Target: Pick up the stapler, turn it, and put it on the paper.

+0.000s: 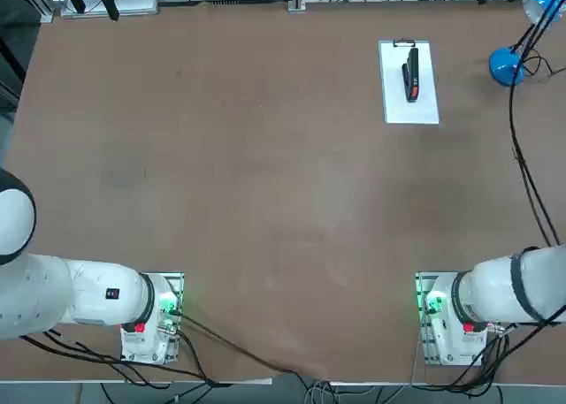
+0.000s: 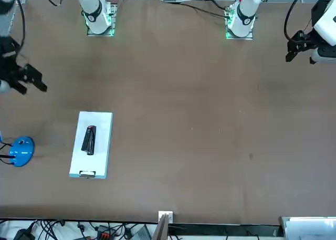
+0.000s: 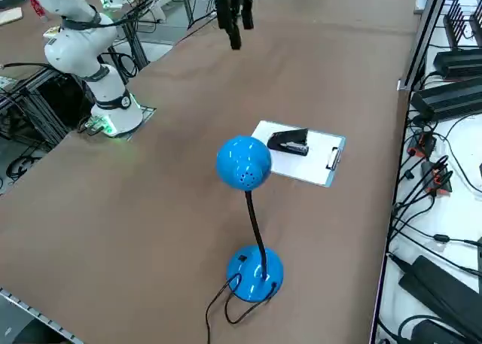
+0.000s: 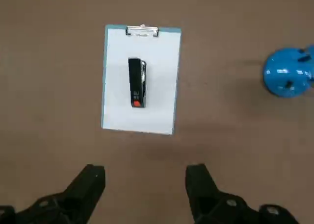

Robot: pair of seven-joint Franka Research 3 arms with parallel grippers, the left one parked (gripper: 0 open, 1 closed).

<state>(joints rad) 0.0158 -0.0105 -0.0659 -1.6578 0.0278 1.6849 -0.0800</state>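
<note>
Stapler lying on the paper, right gripper raised and empty.

The brown table (image 1: 221,174) carries the paper (image 1: 409,103), a white clipped sheet in the far right part of the top view, with a blue lamp (image 3: 245,165) near it toward the table's right edge. The stapler (image 4: 137,82) lies lengthwise on the sheet's middle, its red mark at the end away from the clip (image 4: 142,31). The right gripper (image 4: 145,182) hangs above bare table just short of the sheet, jaws spread wide, holding nothing.
</note>
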